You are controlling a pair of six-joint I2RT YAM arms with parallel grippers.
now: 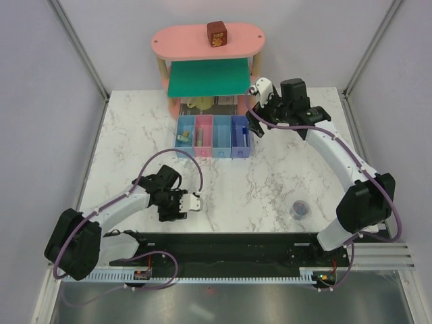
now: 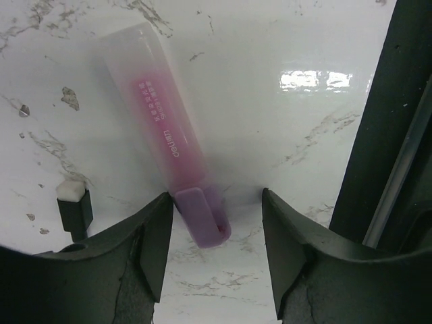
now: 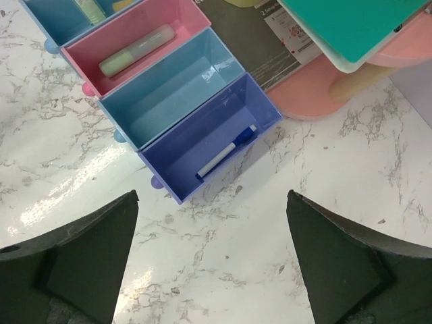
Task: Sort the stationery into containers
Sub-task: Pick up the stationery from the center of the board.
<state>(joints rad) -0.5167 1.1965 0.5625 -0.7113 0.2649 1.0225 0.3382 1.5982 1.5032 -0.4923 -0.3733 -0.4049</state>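
Left gripper (image 2: 216,194) released, straddling the purple-capped end of a pink marker (image 2: 165,135) flat on the worktop (image 2: 304,148); long axis running away and leftward, slightly skewed to the fingers. Probably needs only closing. Right gripper (image 3: 210,196) spread wide, empty, over the bins (image 3: 182,142), well apart.

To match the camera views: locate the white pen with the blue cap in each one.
Top external: white pen in the violet-blue bin, rightmost of four, upper centre.
Left wrist: not in it.
Right wrist: centre, lying diagonally in that bin.
Shared landmark: the violet-blue bin, in both of those views.
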